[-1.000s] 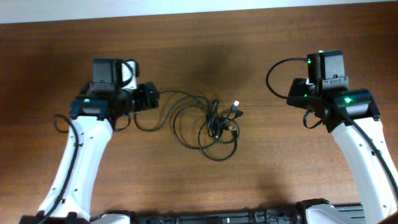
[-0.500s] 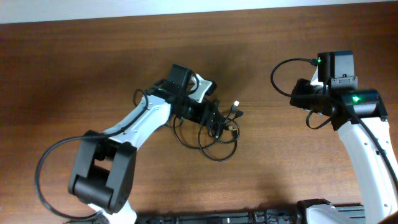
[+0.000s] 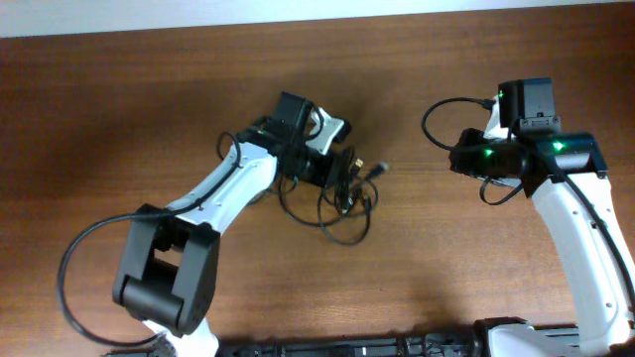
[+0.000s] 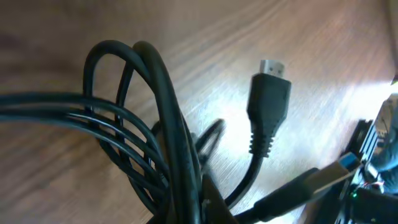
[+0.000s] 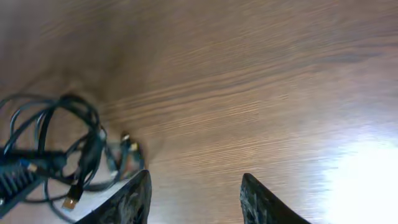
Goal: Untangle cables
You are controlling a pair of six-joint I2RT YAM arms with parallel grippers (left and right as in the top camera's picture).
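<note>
Overhead, the left arm is seen bent sharply at the elbow and reached across to the middle of the counter (image 3: pixel 119 109), where the left pincer (image 3: pixel 332 171) is clenched on a bunch of the cables (image 3: pixel 345 210). The right arm is held at the right side, its right pincer (image 5: pixel 196 177) released, fingers spread over bare wood, well apart from the tangle. The cables are thin and black, looped over one another; a metal-tipped plug (image 4: pixel 270 99) is shown free beside the bundle. The left pincer's fingers are cut off at the lower edge of its wrist view, and the nearest strands are sharp.
</note>
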